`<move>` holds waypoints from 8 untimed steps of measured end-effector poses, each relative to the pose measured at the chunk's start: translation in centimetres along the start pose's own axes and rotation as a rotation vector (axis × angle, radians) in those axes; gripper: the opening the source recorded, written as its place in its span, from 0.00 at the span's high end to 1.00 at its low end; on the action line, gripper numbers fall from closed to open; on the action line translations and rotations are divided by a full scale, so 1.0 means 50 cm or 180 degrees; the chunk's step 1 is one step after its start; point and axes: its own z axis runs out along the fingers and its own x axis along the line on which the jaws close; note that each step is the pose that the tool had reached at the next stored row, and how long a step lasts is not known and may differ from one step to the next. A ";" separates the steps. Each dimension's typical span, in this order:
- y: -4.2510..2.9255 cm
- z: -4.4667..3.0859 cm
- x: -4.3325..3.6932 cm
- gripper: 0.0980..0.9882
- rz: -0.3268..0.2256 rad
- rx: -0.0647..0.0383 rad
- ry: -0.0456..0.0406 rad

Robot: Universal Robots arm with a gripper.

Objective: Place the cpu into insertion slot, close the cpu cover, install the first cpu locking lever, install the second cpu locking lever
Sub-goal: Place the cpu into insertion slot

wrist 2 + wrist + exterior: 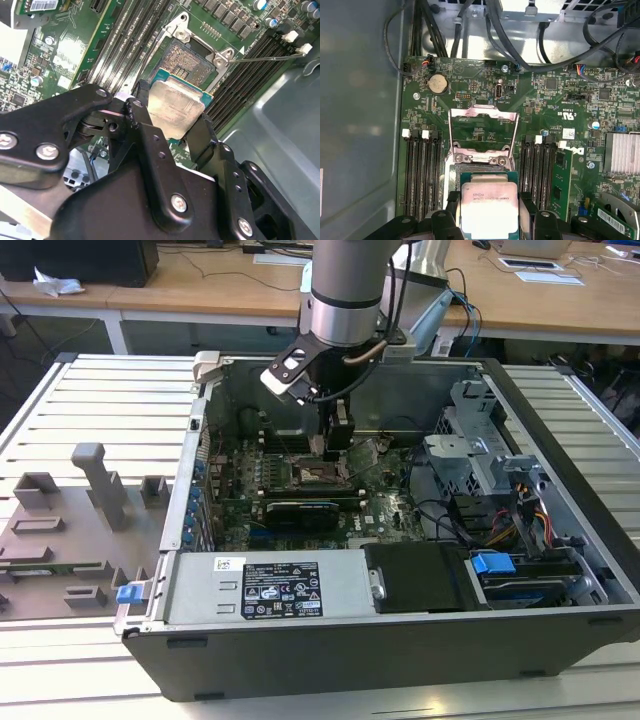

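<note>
My gripper (335,448) reaches down inside the open computer case, just above the insertion slot (318,476). It is shut on the cpu (172,105), a silver-topped square chip with a green edge, clamped between the two black fingers (142,117). The chip hangs over the near part of the slot's gold-tan contact field (192,60) and hides some of it. In the first wrist view the cpu (489,202) sits between the fingers, and the cpu cover (482,115) stands folded open beyond the socket. A thin locking lever (270,57) sticks out sideways, released.
Memory slots (422,175) flank the socket on both sides. A black expansion card (300,512) and the grey labelled power-supply box (270,585) lie toward the case front. Cables and a drive cage (480,455) fill the exterior view's right. A grey fixture plate (70,530) lies outside the case.
</note>
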 end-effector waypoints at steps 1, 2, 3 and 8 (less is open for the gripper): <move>0.000 0.002 0.000 0.50 0.0000 0.0001 -0.0001; 0.000 0.003 0.000 0.50 0.0000 0.0001 -0.0001; 0.000 0.005 0.000 0.50 0.0000 0.0000 -0.0001; 0.000 0.009 0.000 0.50 0.0000 0.0001 -0.0001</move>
